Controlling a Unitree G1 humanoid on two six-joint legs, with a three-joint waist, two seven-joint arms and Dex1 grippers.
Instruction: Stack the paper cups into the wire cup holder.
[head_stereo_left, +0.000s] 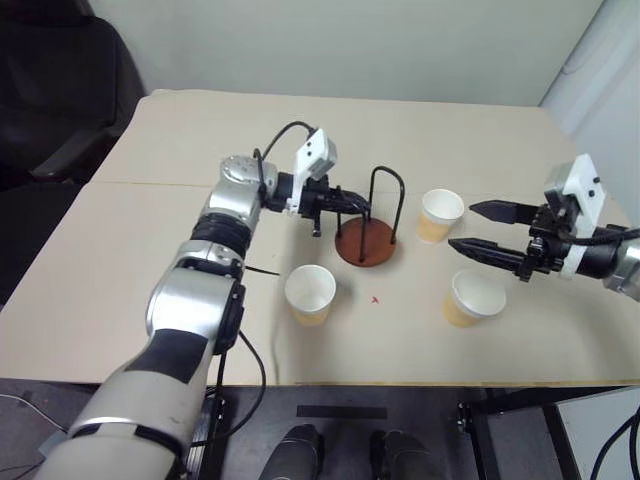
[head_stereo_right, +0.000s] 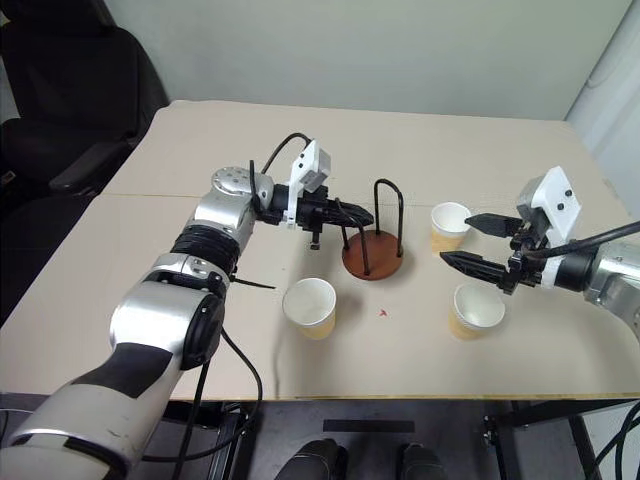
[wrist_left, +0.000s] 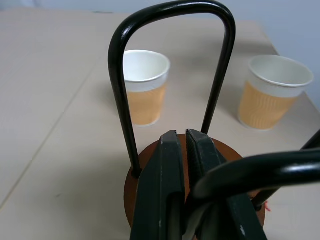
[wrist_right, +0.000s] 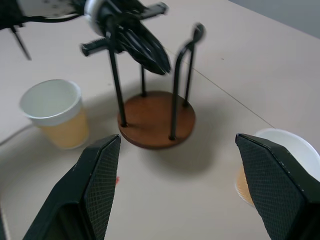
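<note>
While the left arm reaches out across the surface with its wrist bent toward the right, the left tool sits pinched shut on a wire, poking in among the black wire loops of the holder. From the left wrist view the two fingers are pressed together just over the reddish-brown base, with one loop arching up beyond them and another crossing close in front.

The right arm comes in from the right side, raised off the surface, and the right tool is spread wide – empty, pointing roughly level toward the holder. It hangs between two cups: the far cup, just right of the holder, and the right cup, nearer the front edge.

The third cup stands upright in front of the holder, a bit to its left. All three cups are upright on the surface and apart from each other – none in the holder.
</note>
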